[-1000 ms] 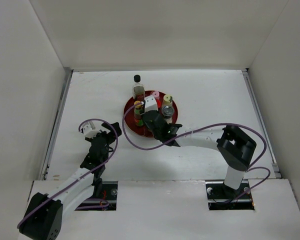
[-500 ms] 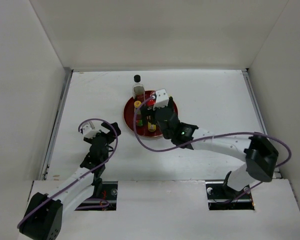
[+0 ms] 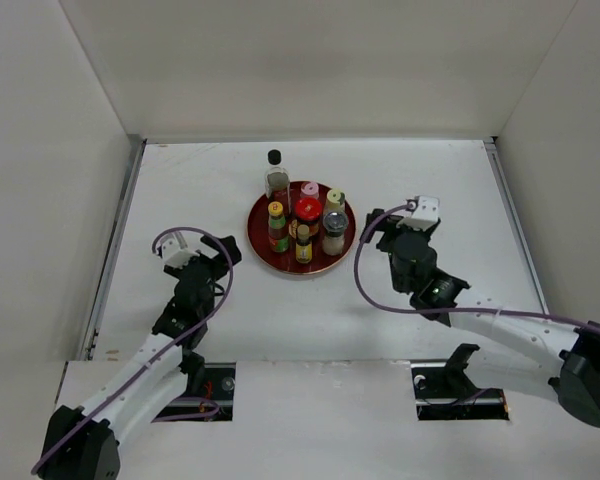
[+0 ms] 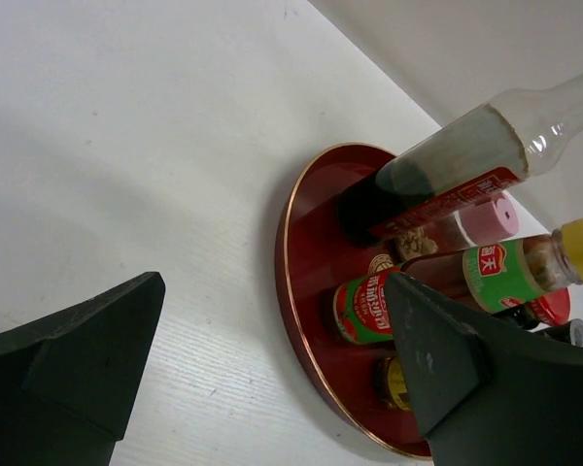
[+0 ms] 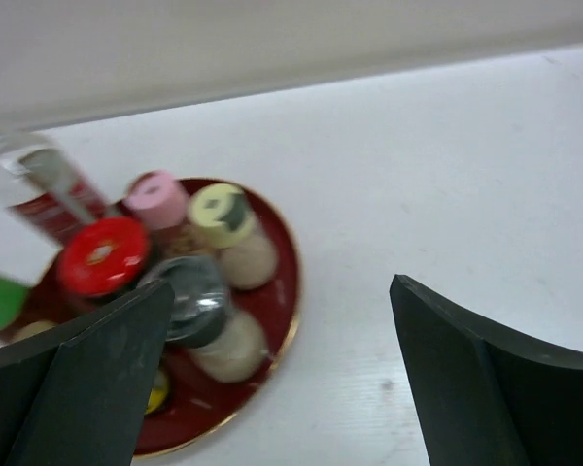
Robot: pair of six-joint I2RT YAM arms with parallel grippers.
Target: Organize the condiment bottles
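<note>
The condiment bottles stand upright together on a round red tray [image 3: 262, 250]. They are a tall clear glass bottle with a black cap [image 3: 276, 172], a yellow-capped one [image 3: 277, 225], and red [image 3: 308, 210], pink [image 3: 309, 190], yellow-green [image 3: 334, 197], grey [image 3: 334, 224] and small gold [image 3: 303, 244] ones. My left gripper [image 3: 218, 258] stands open just left of the tray, holding nothing. My right gripper [image 3: 385, 232] is open on the tray's right, also holding nothing. The left wrist view shows the tray rim [image 4: 287, 252] between the open fingers [image 4: 87, 359]. The right wrist view shows the grey cap [image 5: 187, 299] by its left finger [image 5: 87, 379].
White walls enclose the table on three sides, with a metal strip [image 3: 118, 240] along the left edge. Purple cables loop from both arms, one [image 3: 365, 285] lying near the tray's right side. Bare tabletop surrounds the tray.
My right gripper was over the tray among the bottles; it has opened and drawn back to the right, off the tray. The left gripper has opened a little wider and barely moved.
</note>
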